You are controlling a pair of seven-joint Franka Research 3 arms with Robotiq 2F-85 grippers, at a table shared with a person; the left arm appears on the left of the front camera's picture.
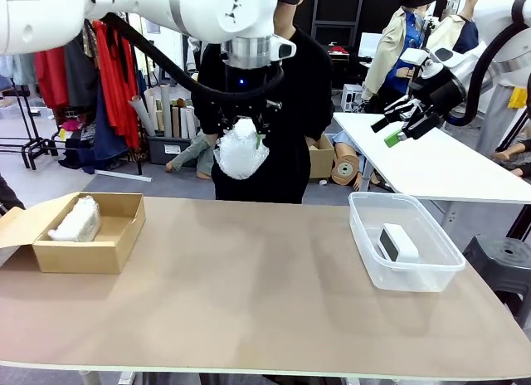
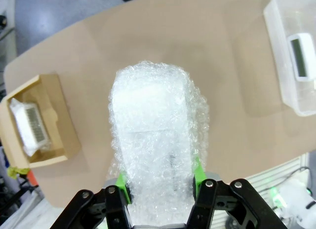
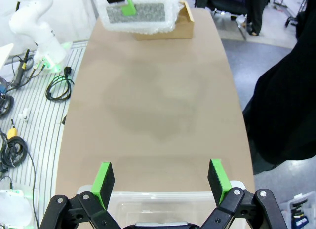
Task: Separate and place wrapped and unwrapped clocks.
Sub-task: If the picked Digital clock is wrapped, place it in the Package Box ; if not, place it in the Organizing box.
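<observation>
Front view: a bubble-wrapped clock [image 1: 241,149] is pinched by the left gripper [image 1: 242,128], high and right of the cardboard box [image 1: 106,254]; the right gripper [image 1: 398,129] is spread.

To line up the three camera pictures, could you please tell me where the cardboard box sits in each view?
Front view: cardboard box at the table's left edge, a wrapped clock inside.
Left wrist view: at the left edge, past the held bundle.
Right wrist view: top centre, partly behind that bundle.
Shared landmark: the tan table.
</observation>
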